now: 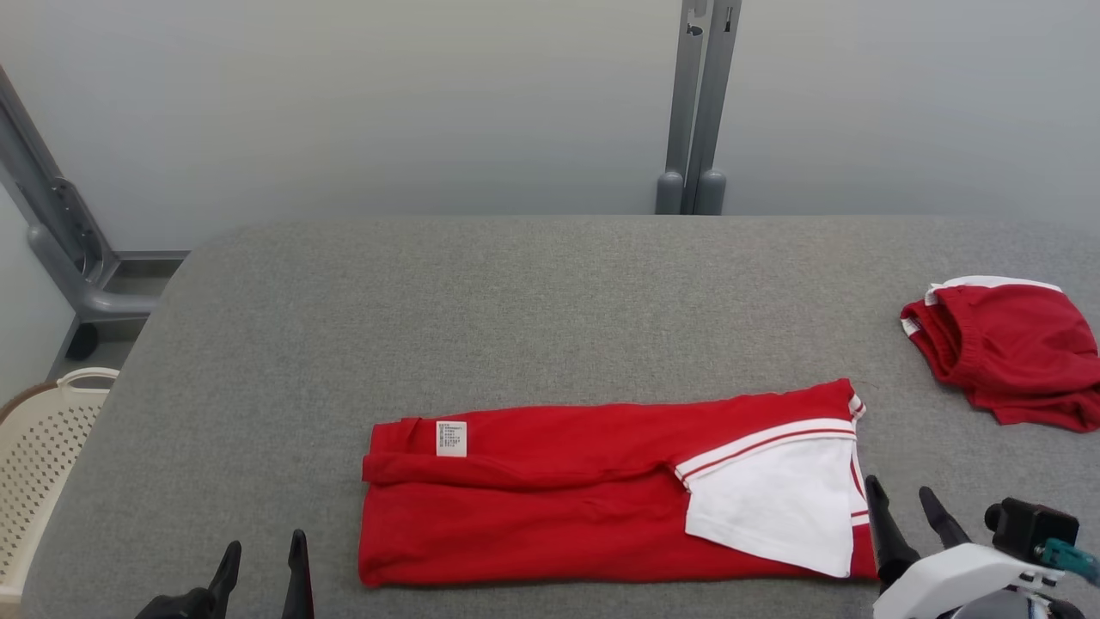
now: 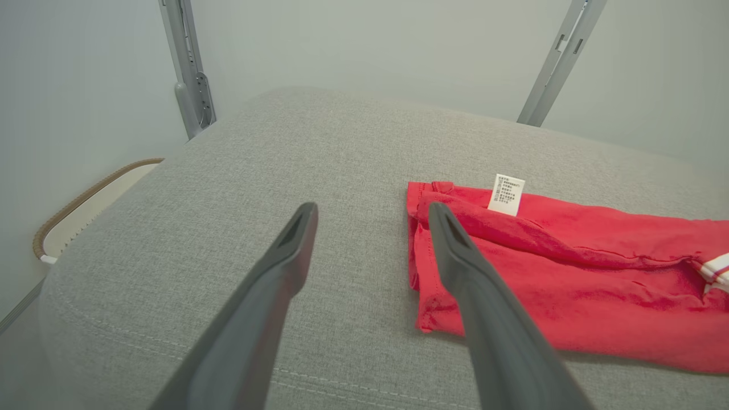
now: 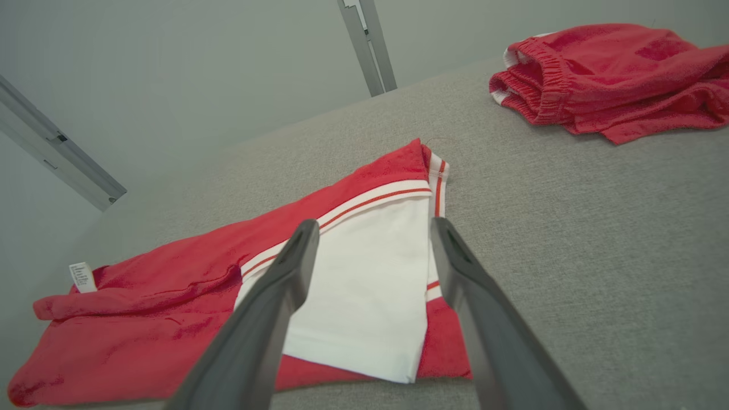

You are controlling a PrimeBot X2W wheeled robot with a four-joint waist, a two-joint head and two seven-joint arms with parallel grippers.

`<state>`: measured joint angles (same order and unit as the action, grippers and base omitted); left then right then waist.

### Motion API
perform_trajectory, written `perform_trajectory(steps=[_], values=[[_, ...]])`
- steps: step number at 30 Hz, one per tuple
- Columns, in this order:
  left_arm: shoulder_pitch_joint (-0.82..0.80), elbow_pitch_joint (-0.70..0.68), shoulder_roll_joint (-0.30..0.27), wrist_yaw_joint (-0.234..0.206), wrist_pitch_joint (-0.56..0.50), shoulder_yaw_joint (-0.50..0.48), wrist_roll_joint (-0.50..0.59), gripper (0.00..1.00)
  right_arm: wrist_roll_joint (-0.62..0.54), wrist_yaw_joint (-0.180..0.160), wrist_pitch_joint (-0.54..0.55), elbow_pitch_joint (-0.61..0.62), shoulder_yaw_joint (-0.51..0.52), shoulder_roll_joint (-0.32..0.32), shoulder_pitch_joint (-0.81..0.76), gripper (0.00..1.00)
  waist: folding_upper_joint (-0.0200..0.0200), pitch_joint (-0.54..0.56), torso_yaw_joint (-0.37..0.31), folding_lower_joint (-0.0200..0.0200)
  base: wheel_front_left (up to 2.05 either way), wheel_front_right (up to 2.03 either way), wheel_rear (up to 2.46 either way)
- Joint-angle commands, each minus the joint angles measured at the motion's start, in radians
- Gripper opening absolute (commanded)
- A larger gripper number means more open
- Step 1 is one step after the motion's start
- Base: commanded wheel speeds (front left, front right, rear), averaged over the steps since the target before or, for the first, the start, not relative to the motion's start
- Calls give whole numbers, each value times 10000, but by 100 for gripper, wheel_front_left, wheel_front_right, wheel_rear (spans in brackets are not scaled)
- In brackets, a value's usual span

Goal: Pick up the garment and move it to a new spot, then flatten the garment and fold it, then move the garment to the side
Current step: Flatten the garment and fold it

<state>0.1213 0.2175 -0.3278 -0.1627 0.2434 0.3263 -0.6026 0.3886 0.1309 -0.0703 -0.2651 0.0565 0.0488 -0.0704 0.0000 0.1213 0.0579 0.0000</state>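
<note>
Head view
Garment (image 1: pixel 559 507): a red strip folded lengthwise, lying across the lower middle of the frame on the table (image 1: pixel 516 301).
Panel (image 1: pixel 773 499): white, at the strip's right end.
Tag (image 1: pixel 451 438): white, at the strip's upper left corner.
Left gripper (image 1: pixel 265 546): lower left of the frame; fingers spread, holding nothing, near the strip's left end.
Right gripper (image 1: pixel 900 488): lower right of the frame; fingers spread, holding nothing, just beside the strip's right end.
Shorts (image 1: pixel 1005 361): red, bunched at the right edge, well apart from the strip.
Basket (image 1: pixel 43 456): left edge of the frame, beside the table.

Left wrist view
Left gripper (image 2: pixel 371 208): fingers apart; the right finger overlaps the strip's left edge in the frame, but contact cannot be told.
Loose roll: the strip's upper layer bulges below the tag and is not flat.

Right wrist view
Right gripper (image 3: pixel 374 223): fingers apart, framing the panel; whether they touch it cannot be told.

Step in hand (judged): the lengthwise fold looks done and a crosswise fold appears next.
Method: smooth the roll first. Pinch every layer at two corners of one short end, lift low, carry that end over the other and match the edges before release.
Risk: a shallow pinch takes only the top layer and opens the fold.
</note>
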Motion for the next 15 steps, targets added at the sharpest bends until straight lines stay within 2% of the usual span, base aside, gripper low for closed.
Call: perform_trajectory(steps=[1,8,12,15], values=[[-200,-11,-5,21,7,40,114,100,-39,-3,441,-79,374,24,256,100,0,-18,21,0,0,0,0],[-372,-67,14,-70,-27,152,204,100,-1192,-6,3251,-250,2004,43,1618,100,0,-263,23,0,0,0,0],[-522,-93,56,-98,-32,192,233,100,-2404,-2,4684,-621,2367,24,2492,100,0,-480,151,0,0,0,0],[-660,-105,105,-103,-17,232,246,100,-2904,-2,5552,-1010,2408,24,2954,100,0,-654,292,0,0,0,0]])
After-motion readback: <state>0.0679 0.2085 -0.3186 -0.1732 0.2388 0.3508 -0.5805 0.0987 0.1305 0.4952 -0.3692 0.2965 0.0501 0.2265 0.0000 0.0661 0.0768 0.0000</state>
